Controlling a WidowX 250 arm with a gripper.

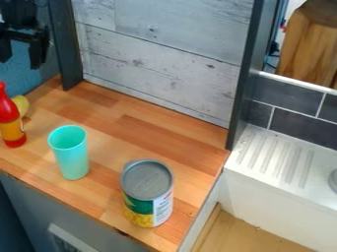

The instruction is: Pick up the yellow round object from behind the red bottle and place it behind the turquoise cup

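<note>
Empty and spread open, the black gripper is being held at upper left. By the wooden countertop, a corn can, turquoise tumbler and, nearest the gripper, red sauce bottle are being supported upright, a yellow object being partly hidden behind the bottle. Careful centring is seemingly being demanded by its slim neck.

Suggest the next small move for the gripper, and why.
Probably ease the open gripper over the counter, staying high: it hangs at the view's upper left, fingers empty, while the red bottle, teal cup and can stand upright.
</note>
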